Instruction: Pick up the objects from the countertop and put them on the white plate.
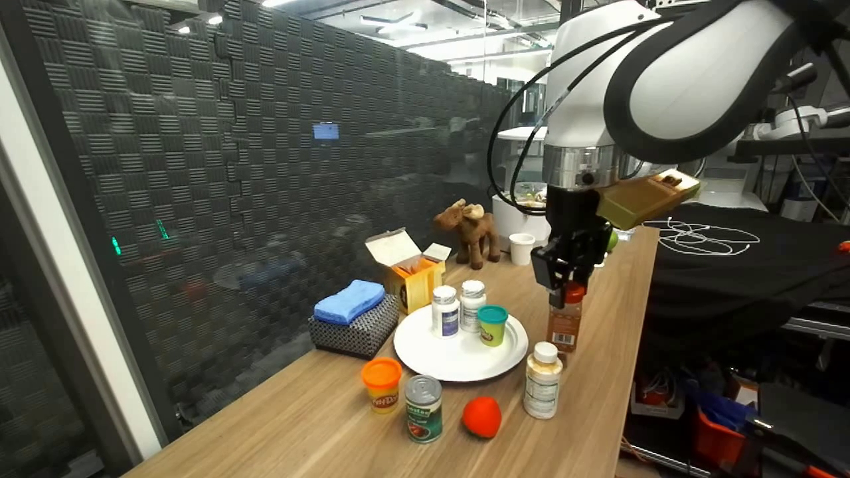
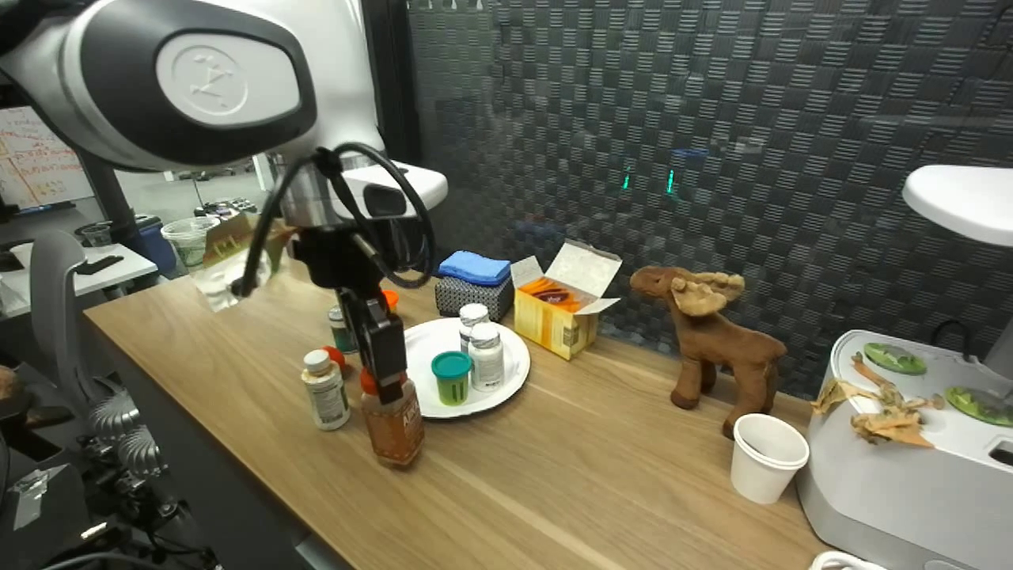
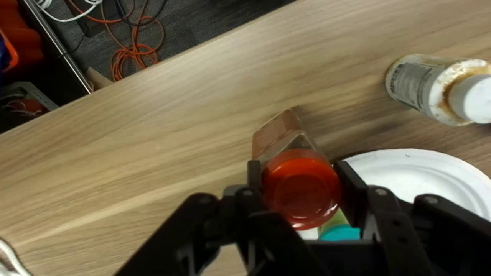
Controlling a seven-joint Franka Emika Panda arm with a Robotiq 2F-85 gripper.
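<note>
My gripper [image 3: 301, 178] is shut on the red lid of a jar [image 2: 396, 427] with reddish-brown contents, a finger on either side. The jar leans slightly in an exterior view; whether its base touches the countertop [image 1: 319, 431] I cannot tell. Beside it is the white plate [image 1: 431, 358], bearing two white bottles [image 1: 445, 318] and a green tub with a teal lid [image 1: 492, 326]. Standing on the countertop near the plate are a white-capped bottle [image 1: 542, 388], a green can [image 1: 424, 415] and an orange-lidded tub [image 1: 382, 388]. An orange-red ball [image 1: 482, 418] lies between can and bottle.
Behind the plate are a patterned box [image 1: 358, 328] topped by a blue block [image 1: 350, 301] and an open yellow carton [image 2: 554, 321]. Farther along stand a brown plush moose [image 2: 720, 340], white paper cups [image 2: 766, 459] and a white appliance [image 2: 886, 475]. The countertop's long edge runs close to the jar.
</note>
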